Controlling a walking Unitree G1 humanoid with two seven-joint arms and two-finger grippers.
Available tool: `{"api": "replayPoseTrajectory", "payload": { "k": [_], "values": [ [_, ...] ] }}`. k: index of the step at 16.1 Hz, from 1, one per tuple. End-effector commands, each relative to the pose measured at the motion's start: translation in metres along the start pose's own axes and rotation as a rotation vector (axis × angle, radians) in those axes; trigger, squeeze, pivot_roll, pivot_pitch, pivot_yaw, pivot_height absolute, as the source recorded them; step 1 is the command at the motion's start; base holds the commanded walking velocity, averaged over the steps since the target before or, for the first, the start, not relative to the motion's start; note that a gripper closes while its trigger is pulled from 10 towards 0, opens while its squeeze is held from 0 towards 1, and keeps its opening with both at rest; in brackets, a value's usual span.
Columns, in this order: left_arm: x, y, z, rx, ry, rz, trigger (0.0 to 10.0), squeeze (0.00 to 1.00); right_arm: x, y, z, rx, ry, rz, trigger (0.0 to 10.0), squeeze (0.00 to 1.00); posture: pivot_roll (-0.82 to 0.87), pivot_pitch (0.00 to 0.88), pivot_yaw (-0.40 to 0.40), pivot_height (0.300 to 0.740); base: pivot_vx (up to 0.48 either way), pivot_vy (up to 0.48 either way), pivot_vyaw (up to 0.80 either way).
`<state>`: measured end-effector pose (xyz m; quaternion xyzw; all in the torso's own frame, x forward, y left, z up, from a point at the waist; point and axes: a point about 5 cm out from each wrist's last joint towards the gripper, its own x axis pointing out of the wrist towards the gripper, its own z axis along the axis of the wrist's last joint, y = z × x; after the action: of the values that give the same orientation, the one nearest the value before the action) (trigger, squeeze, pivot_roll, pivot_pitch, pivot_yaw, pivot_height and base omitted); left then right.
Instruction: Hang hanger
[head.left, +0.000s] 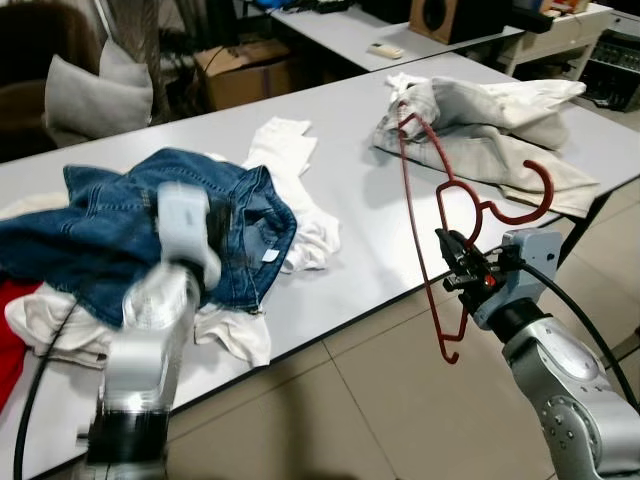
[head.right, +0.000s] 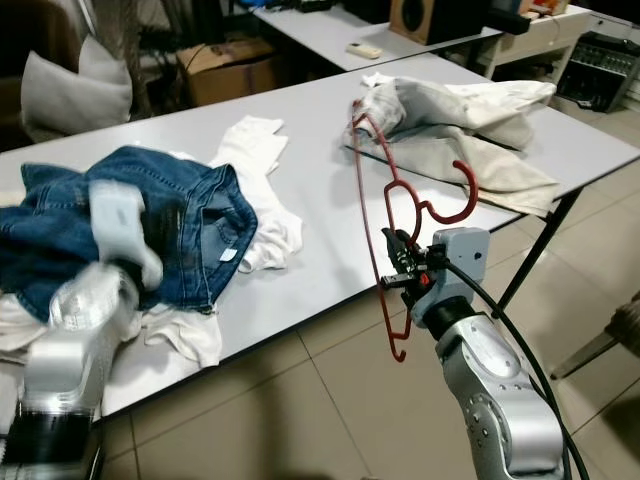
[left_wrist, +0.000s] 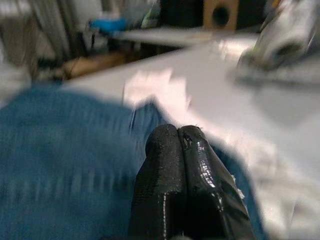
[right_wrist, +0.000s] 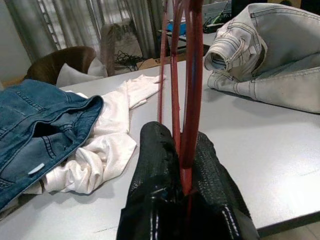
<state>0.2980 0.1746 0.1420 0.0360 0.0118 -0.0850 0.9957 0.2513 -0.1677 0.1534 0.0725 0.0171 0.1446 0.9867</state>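
Right pincer (head.left: 457, 262) clamped on red hanger (head.left: 425, 200)

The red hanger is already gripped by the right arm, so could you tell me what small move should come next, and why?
Probably lift the right gripper up and off the table edge: it is shut on the red hanger, whose far end is up in the air, short of the pale jeans.

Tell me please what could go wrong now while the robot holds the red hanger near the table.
1. The right end effector grips only the thin wire of the red hanger, so the hanger may twist or slip out.
2. The hanger's upper end is in the air, clear of the light grey trousers; it might snag on the cloth if moved too near.
3. The left end effector, blurred, is over the blue jeans and could drag them.
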Motion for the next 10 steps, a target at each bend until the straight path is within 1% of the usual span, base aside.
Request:
{"api": "replayPoseTrajectory", "payload": {
  "k": [1,3,4,5,6,7,9,10],
  "values": [
    [-0.002,-0.010,0.009,0.005,-0.044,-0.004,10.0,0.00,0.002,-0.002,0.001,-0.027,-0.014,-0.031,10.0,0.00,-0.18,0.000,0.016,0.740,0.000,-0.472,0.00],
    [-0.009,-0.012,0.002,-0.018,-0.028,0.034,10.0,0.00,0.002,-0.001,-0.006,-0.028,0.003,-0.026,10.0,0.00,-0.16,0.000,-0.003,0.740,0.000,-0.480,0.00],
    [-0.015,-0.014,0.000,-0.027,-0.021,0.042,10.0,0.20,0.003,0.000,-0.008,-0.027,0.008,-0.023,10.0,0.00,-0.15,0.000,-0.016,0.740,0.000,-0.480,0.00],
    [-0.019,-0.015,-0.001,-0.031,-0.017,0.046,10.0,0.29,0.004,0.001,-0.009,-0.020,0.006,-0.023,10.0,0.00,-0.14,0.000,-0.022,0.740,0.000,-0.480,0.00],
    [-0.021,-0.016,-0.002,-0.046,-0.008,0.041,10.0,0.62,0.006,0.003,-0.009,-0.012,0.001,-0.018,10.0,0.00,-0.14,0.000,-0.026,0.740,0.000,-0.480,0.00],
    [-0.023,-0.017,-0.004,-0.039,0.005,0.043,10.0,1.00,0.006,0.005,-0.010,-0.006,0.001,-0.010,10.0,0.00,-0.14,0.000,-0.026,0.740,0.000,-0.480,0.00],
    [-0.024,-0.017,-0.004,-0.025,0.014,0.032,10.0,1.00,0.006,0.006,-0.013,-0.025,0.012,-0.002,10.0,0.00,-0.14,0.000,-0.024,0.740,0.000,-0.480,0.00],
    [-0.023,-0.017,-0.003,0.001,0.010,0.030,10.0,1.00,0.004,0.005,-0.015,-0.038,0.023,-0.001,10.0,0.00,-0.14,0.000,-0.021,0.740,0.000,-0.480,0.00]
  ]
}}
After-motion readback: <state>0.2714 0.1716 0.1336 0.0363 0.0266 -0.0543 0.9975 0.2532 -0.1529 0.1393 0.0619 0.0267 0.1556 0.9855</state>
